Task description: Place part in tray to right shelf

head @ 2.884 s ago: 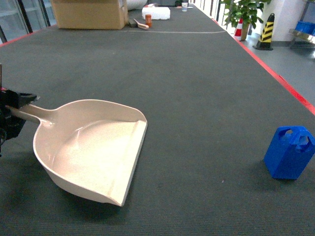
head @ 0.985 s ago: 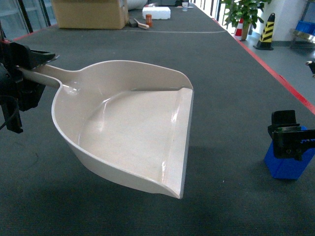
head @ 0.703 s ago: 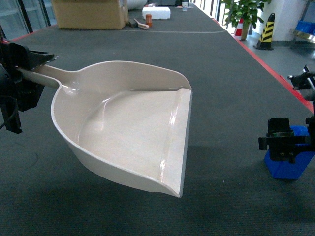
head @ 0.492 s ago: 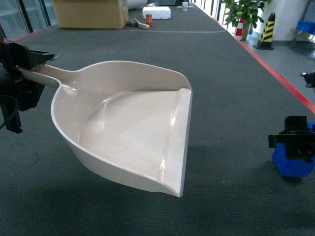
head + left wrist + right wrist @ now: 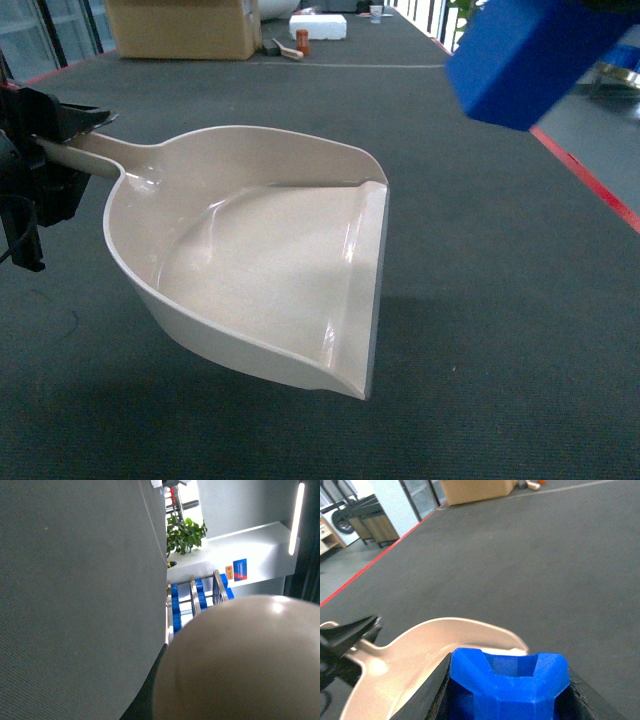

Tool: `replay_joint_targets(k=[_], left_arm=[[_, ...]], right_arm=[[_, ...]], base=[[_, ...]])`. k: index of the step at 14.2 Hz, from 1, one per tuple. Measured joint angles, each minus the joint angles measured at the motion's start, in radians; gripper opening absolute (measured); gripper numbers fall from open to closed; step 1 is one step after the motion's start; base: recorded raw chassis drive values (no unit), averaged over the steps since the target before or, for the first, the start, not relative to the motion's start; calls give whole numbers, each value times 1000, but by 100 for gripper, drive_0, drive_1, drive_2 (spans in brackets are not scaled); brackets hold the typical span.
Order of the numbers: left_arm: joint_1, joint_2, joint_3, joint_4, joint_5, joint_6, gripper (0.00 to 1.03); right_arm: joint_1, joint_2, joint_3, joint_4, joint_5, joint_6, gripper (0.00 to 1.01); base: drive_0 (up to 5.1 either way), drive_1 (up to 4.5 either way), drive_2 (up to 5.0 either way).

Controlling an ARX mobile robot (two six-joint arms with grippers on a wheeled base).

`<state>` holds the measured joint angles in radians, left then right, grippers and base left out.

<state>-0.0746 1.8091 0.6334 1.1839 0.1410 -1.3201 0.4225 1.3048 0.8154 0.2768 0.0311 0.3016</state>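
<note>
Now, at the far left of the head view my left gripper (image 5: 48,135) is clamped on the handle of the tray (image 5: 262,250), holding the beige scoop clear of the dark floor (image 5: 480,300), its flat lip facing right. The left wrist camera mostly shows the dark floor, and at lower right the tray's rounded underside (image 5: 240,660), with a steel shelf (image 5: 192,602) holding blue crates beyond it. Behind the tray sit a cardboard box (image 5: 180,28) and a white box (image 5: 318,26). At upper right, the blue part (image 5: 525,60) hangs high in the air. My right gripper (image 5: 507,692) pinches the part between its 2 fingers, above the tray's rim.
</note>
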Motion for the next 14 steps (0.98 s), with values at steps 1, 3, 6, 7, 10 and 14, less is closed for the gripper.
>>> replay_joint_targets(k=[1, 3, 6, 7, 10, 14], left_arm=[[0, 0, 0, 2, 0, 0, 14], [0, 0, 0, 0, 1, 0, 14], [1, 0, 0, 0, 0, 0, 14], [0, 0, 0, -2, 0, 11, 14], [0, 0, 0, -2, 0, 14, 14], [0, 0, 0, -1, 1, 14, 14]], right_arm=[[69, 40, 7, 6, 1, 46, 46], [179, 173, 50, 8, -27, 122, 46], [198, 331, 151, 55, -83, 203, 69], [189, 335, 152, 65, -74, 203, 79], [89, 223, 105, 116, -80, 198, 98], [-110, -99, -159, 232, 77, -71, 98]], base=[[0, 0, 0], [0, 0, 0], [0, 0, 0], [0, 0, 0], [0, 0, 0], [0, 0, 0]])
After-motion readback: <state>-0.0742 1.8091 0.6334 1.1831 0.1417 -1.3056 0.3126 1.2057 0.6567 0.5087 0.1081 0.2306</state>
